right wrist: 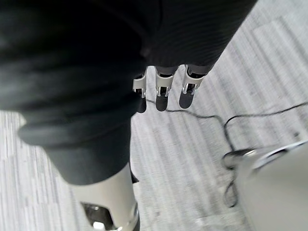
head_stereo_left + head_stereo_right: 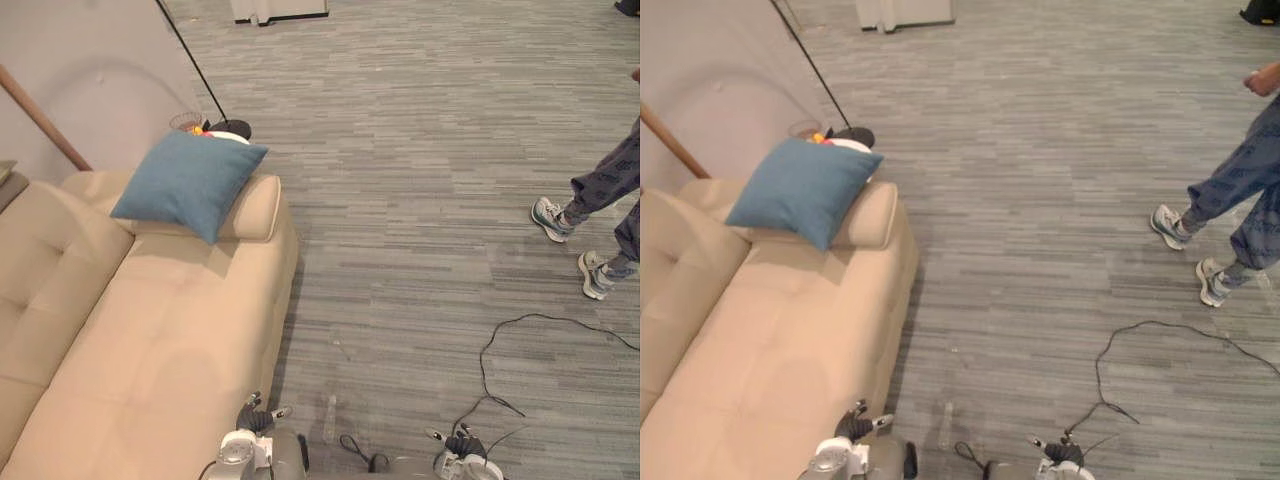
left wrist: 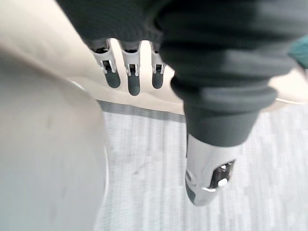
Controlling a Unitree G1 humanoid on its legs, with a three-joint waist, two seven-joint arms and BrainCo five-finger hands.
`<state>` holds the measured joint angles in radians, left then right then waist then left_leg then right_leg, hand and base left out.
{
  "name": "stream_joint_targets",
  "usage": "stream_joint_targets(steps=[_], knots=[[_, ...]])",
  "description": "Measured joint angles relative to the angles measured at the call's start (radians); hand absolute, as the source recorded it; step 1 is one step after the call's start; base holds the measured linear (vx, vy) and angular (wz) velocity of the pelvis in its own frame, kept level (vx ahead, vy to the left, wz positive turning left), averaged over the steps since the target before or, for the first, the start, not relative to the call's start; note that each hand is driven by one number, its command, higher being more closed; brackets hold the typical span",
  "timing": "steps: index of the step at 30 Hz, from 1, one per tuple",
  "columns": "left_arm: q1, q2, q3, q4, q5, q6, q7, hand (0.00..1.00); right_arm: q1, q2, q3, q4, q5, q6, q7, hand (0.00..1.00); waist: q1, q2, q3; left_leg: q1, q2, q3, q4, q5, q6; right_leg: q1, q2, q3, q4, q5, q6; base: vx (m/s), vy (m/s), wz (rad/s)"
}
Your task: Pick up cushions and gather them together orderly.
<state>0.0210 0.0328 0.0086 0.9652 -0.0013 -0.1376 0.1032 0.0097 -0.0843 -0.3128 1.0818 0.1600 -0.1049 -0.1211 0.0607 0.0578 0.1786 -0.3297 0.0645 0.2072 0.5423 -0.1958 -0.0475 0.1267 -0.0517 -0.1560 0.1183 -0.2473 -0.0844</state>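
Note:
A blue square cushion [image 2: 188, 183] leans on the far armrest [image 2: 255, 208] of a beige sofa [image 2: 140, 340]. My left hand [image 2: 258, 418] hangs low beside the sofa's front edge, fingers [image 3: 133, 77] relaxed and straight, nothing in it. My right hand [image 2: 460, 445] hangs over the grey carpet to the right, its fingers [image 1: 162, 91] also relaxed and holding nothing. Both hands are far from the cushion.
A person's legs and shoes [image 2: 565, 222] stand on the carpet at the right. Behind the sofa's far end sit a small round basket [image 2: 187, 122] and a lamp base with a slanting black pole [image 2: 193, 62]. A wooden pole [image 2: 42, 120] leans against the wall.

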Motion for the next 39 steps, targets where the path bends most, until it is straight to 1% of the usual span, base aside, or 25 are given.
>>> stream_joint_targets(steps=[1, 2, 4, 5, 6, 8, 9, 11, 13, 15, 17, 18, 19, 20, 21, 22, 24, 26, 28, 31, 34, 35, 36, 37, 39], knots=[[0.005, -0.004, -0.008, 0.001, 0.000, -0.005, 0.000, 0.00, 0.001, -0.006, 0.000, 0.000, 0.000, 0.000, -0.002, 0.00, 0.004, 0.010, -0.005, 0.019, -0.016, 0.039, -0.224, 0.073, -0.020, 0.028, 0.007, 0.001, -0.043, -0.008, 0.017, 0.46, 0.138, -0.04], [0.005, -0.006, -0.008, 0.004, 0.000, -0.005, 0.000, 0.00, -0.002, -0.007, 0.001, 0.000, 0.000, 0.000, -0.004, 0.00, 0.006, 0.023, -0.013, 0.020, -0.016, 0.068, -0.343, 0.120, -0.006, 0.053, 0.025, 0.006, -0.066, -0.019, 0.037, 0.50, 0.170, -0.11], [0.010, 0.001, -0.006, 0.009, 0.000, -0.003, -0.001, 0.00, -0.007, -0.003, 0.000, 0.003, -0.001, 0.002, -0.004, 0.00, 0.011, 0.019, -0.018, 0.020, -0.024, 0.058, -0.351, 0.194, 0.068, 0.077, 0.027, 0.017, -0.068, -0.051, 0.055, 0.50, 0.172, -0.13], [0.012, 0.017, 0.003, 0.008, 0.000, -0.003, -0.003, 0.00, -0.002, 0.009, 0.005, 0.011, -0.004, 0.005, 0.001, 0.00, 0.017, -0.033, -0.036, 0.022, -0.074, 0.060, -0.314, 0.182, 0.113, 0.071, -0.018, 0.033, 0.019, -0.105, 0.084, 0.53, 0.138, -0.10], [0.011, 0.017, 0.004, 0.010, -0.001, -0.002, -0.001, 0.00, -0.005, 0.007, 0.005, 0.011, -0.004, 0.005, 0.002, 0.00, 0.015, -0.035, -0.036, 0.031, -0.080, 0.061, -0.307, 0.168, 0.126, 0.051, -0.028, 0.041, 0.087, -0.108, 0.092, 0.64, 0.186, -0.01], [0.010, 0.035, -0.009, 0.030, -0.001, -0.002, -0.001, 0.00, 0.006, 0.015, 0.001, 0.012, -0.005, 0.005, 0.004, 0.00, -0.002, -0.054, -0.033, 0.121, -0.114, 0.046, -0.292, 0.096, 0.119, -0.115, -0.078, 0.092, 0.569, -0.023, 0.296, 0.54, 0.177, 0.30], [0.010, 0.037, -0.012, 0.036, -0.001, 0.000, -0.002, 0.00, 0.009, 0.017, 0.001, 0.012, -0.005, 0.006, 0.005, 0.00, -0.004, -0.056, -0.033, 0.146, -0.118, 0.038, -0.285, 0.080, 0.121, -0.146, -0.083, 0.105, 0.659, -0.015, 0.312, 0.56, 0.130, 0.26], [0.017, 0.045, -0.046, 0.047, -0.002, 0.010, -0.001, 0.00, 0.008, 0.016, 0.001, 0.009, -0.005, 0.006, 0.014, 0.00, -0.003, -0.043, -0.027, 0.297, -0.129, 0.025, -0.339, 0.052, 0.118, -0.234, -0.135, 0.019, 0.807, -0.055, 0.235, 0.58, 0.103, 0.11], [0.005, 0.042, -0.054, 0.046, -0.003, 0.015, -0.001, 0.00, 0.002, 0.017, 0.001, -0.001, -0.005, 0.006, 0.016, 0.00, -0.007, -0.033, -0.022, 0.368, -0.125, 0.000, -0.384, 0.050, 0.115, -0.289, -0.146, -0.042, 0.742, -0.079, 0.192, 0.44, 0.038, 0.24], [-0.017, 0.040, -0.067, 0.045, -0.003, 0.015, -0.001, 0.00, -0.008, 0.016, 0.001, -0.001, -0.005, 0.006, 0.017, 0.00, -0.014, -0.025, -0.017, 0.400, -0.112, -0.036, -0.400, 0.036, 0.091, -0.347, -0.142, -0.063, 0.592, -0.079, 0.181, 0.38, -0.062, 0.56], [-0.028, 0.032, -0.066, 0.045, -0.002, 0.015, 0.000, 0.00, -0.013, 0.015, 0.001, -0.001, -0.005, 0.006, 0.018, 0.00, -0.016, -0.014, -0.008, 0.425, -0.089, -0.072, -0.402, 0.014, 0.062, -0.394, -0.123, -0.034, 0.406, -0.024, 0.177, 0.35, -0.137, 0.60], [-0.026, 0.033, -0.066, 0.045, -0.001, 0.015, 0.001, 0.00, -0.017, 0.013, 0.000, -0.003, -0.005, 0.006, 0.017, 0.00, -0.021, -0.013, -0.007, 0.446, -0.069, -0.104, -0.399, -0.010, 0.040, -0.406, -0.099, 0.030, 0.238, 0.069, 0.185, 0.39, -0.200, 0.53], [-0.025, 0.034, -0.066, 0.046, -0.001, 0.014, 0.001, 0.00, -0.017, 0.013, 0.000, -0.003, -0.005, 0.006, 0.017, 0.00, -0.025, -0.016, -0.006, 0.454, -0.066, -0.115, -0.398, -0.019, 0.033, -0.403, -0.097, 0.048, 0.190, 0.102, 0.187, 0.46, -0.279, 0.81], [-0.009, 0.039, -0.066, 0.046, 0.000, 0.014, 0.002, 0.00, -0.010, 0.015, 0.001, 0.000, -0.005, 0.007, 0.017, 0.00, -0.026, -0.042, -0.010, 0.473, -0.066, -0.148, -0.386, -0.060, 0.013, -0.401, -0.105, 0.095, 0.123, 0.188, 0.188, 0.31, -0.239, 0.60], [-0.007, 0.041, -0.066, 0.046, 0.000, 0.014, 0.002, 0.00, -0.008, 0.016, 0.001, 0.001, -0.005, 0.008, 0.017, 0.00, -0.026, -0.050, -0.011, 0.477, -0.067, -0.159, -0.376, -0.076, 0.010, -0.403, -0.107, 0.104, 0.124, 0.206, 0.183, 0.40, -0.382, 0.90], [0.007, 0.032, -0.057, 0.053, 0.001, 0.015, 0.004, 0.00, 0.003, 0.000, -0.001, 0.002, -0.004, 0.010, 0.019, 0.00, -0.041, -0.037, -0.010, 0.482, -0.029, -0.203, -0.316, -0.131, -0.015, -0.405, -0.090, 0.087, 0.211, 0.244, 0.167, 0.50, -0.505, 0.80], [0.026, 0.008, -0.021, 0.046, 0.006, 0.011, 0.001, 0.00, 0.000, -0.009, -0.003, -0.001, -0.005, 0.010, 0.018, 0.00, -0.039, -0.008, -0.027, 0.429, 0.019, -0.224, -0.205, -0.133, -0.027, -0.402, -0.070, 0.036, 0.246, 0.179, 0.134, 0.47, -0.501, 0.75], [0.012, -0.016, 0.033, 0.042, 0.009, 0.010, 0.000, 0.00, 0.005, -0.017, -0.001, -0.006, -0.005, 0.010, 0.018, 0.00, -0.051, 0.019, -0.009, 0.255, 0.095, -0.199, 0.163, -0.047, -0.024, -0.327, -0.042, -0.046, 0.236, 0.126, 0.095, 0.29, -0.363, 0.79], [0.012, -0.019, 0.043, 0.027, 0.008, 0.006, -0.001, 0.00, 0.012, -0.009, 0.002, -0.006, -0.003, 0.011, 0.017, 0.00, -0.030, 0.015, 0.004, 0.198, 0.150, -0.113, 0.311, -0.031, -0.017, -0.233, -0.025, -0.082, 0.198, 0.107, 0.072, 0.30, -0.333, 0.38], [0.004, -0.018, -0.001, 0.021, 0.009, -0.007, -0.001, 0.00, 0.011, -0.009, 0.002, -0.009, -0.002, 0.009, 0.017, 0.00, -0.025, 0.009, 0.003, 0.170, 0.134, -0.008, 0.177, -0.037, -0.004, -0.146, -0.034, -0.128, 0.110, 0.105, 0.070, 0.21, -0.181, 0.34], [-0.017, -0.027, -0.042, 0.023, 0.019, -0.007, -0.010, 0.00, 0.012, -0.006, 0.001, -0.011, 0.000, 0.006, 0.016, 0.00, -0.027, 0.008, 0.002, 0.142, 0.112, 0.150, -0.093, -0.009, 0.012, -0.104, -0.039, -0.201, 0.053, 0.101, 0.081, 0.24, -0.065, 0.79], [-0.027, -0.028, -0.054, 0.030, 0.019, -0.005, -0.015, 0.00, 0.011, -0.005, 0.000, -0.011, 0.000, 0.004, 0.016, 0.00, -0.028, 0.010, 0.001, 0.148, 0.093, 0.245, -0.237, 0.068, 0.018, -0.097, -0.040, -0.242, 0.049, 0.089, 0.098, 0.24, 0.036, 0.64], [-0.027, -0.027, -0.059, 0.031, 0.019, -0.005, -0.015, 0.00, 0.011, -0.005, -0.001, -0.011, 0.000, 0.004, 0.016, 0.00, -0.027, 0.012, 0.000, 0.161, 0.090, 0.265, -0.268, 0.109, 0.023, -0.091, -0.036, -0.249, 0.051, 0.083, 0.105, 0.41, 0.073, 0.66], [-0.029, -0.019, -0.066, 0.035, 0.020, -0.004, -0.017, 0.00, 0.010, -0.002, -0.002, -0.007, 0.001, 0.005, 0.014, 0.00, -0.021, 0.003, 0.000, 0.181, 0.066, 0.272, -0.310, 0.134, 0.057, -0.081, -0.044, -0.246, 0.049, 0.075, 0.118, 0.23, 0.052, 0.23], [-0.034, -0.009, -0.065, 0.040, 0.019, -0.004, -0.019, 0.00, 0.002, 0.011, 0.003, -0.009, 0.000, 0.003, 0.018, 0.00, -0.010, -0.022, -0.004, 0.204, 0.030, 0.264, -0.345, 0.129, 0.064, -0.062, -0.061, -0.242, 0.033, 0.069, 0.130, 0.25, 0.070, 0.17]])
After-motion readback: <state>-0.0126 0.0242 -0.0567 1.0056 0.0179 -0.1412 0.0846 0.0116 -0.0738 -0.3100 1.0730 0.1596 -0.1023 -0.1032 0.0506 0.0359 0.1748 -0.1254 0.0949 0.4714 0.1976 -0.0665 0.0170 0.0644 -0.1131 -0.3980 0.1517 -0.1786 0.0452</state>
